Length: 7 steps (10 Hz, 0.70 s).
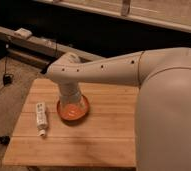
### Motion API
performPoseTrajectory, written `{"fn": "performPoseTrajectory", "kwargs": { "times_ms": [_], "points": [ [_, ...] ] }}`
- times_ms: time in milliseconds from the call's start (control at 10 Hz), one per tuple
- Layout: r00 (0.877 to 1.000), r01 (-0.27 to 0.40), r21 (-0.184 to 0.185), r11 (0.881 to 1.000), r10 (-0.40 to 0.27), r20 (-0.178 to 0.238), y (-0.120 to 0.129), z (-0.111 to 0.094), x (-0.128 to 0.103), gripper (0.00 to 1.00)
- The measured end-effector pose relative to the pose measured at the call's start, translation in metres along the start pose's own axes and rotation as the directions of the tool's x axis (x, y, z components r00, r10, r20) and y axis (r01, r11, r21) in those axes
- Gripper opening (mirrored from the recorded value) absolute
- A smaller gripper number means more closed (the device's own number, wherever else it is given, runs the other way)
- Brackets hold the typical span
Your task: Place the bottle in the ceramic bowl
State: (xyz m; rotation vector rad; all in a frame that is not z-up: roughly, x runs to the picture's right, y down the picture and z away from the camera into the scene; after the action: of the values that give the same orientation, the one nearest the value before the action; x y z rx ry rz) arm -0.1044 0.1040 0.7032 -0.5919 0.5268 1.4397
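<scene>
The slim white bottle (40, 117) with dark print lies flat on the wooden table (89, 140), near its left side, capped end toward the front. The orange-red ceramic bowl (71, 111) sits just right of the bottle, a small gap between them. My gripper (72, 102) hangs from the white arm straight over the bowl and hides the bowl's far half. The bowl's visible part holds nothing.
The large white arm (154, 85) and robot body fill the right side of the view and cover the table's right edge. Beyond the table are a dark low shelf (34, 42), cables on the carpet (4, 80) at left, and a small white object (23, 33).
</scene>
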Motion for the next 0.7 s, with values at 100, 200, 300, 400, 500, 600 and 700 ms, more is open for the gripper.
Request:
{"fn": "performPoseTrajectory", "kwargs": {
  "times_ms": [100, 200, 300, 400, 500, 600, 700],
  "points": [
    [1.0, 0.0, 0.0, 1.0, 0.0, 0.0, 0.0, 0.0, 0.0, 0.65],
    [1.0, 0.0, 0.0, 1.0, 0.0, 0.0, 0.0, 0.0, 0.0, 0.65],
    [1.0, 0.0, 0.0, 1.0, 0.0, 0.0, 0.0, 0.0, 0.0, 0.65],
    [1.0, 0.0, 0.0, 1.0, 0.0, 0.0, 0.0, 0.0, 0.0, 0.65],
    [1.0, 0.001, 0.001, 1.0, -0.001, 0.001, -0.0001, 0.0, -0.0002, 0.65],
    [1.0, 0.006, -0.001, 1.0, -0.006, 0.0, 0.0, -0.0003, -0.0003, 0.65],
    [0.999, 0.048, -0.01, 0.999, -0.048, 0.003, 0.0066, -0.0002, 0.0024, 0.65]
  ]
}}
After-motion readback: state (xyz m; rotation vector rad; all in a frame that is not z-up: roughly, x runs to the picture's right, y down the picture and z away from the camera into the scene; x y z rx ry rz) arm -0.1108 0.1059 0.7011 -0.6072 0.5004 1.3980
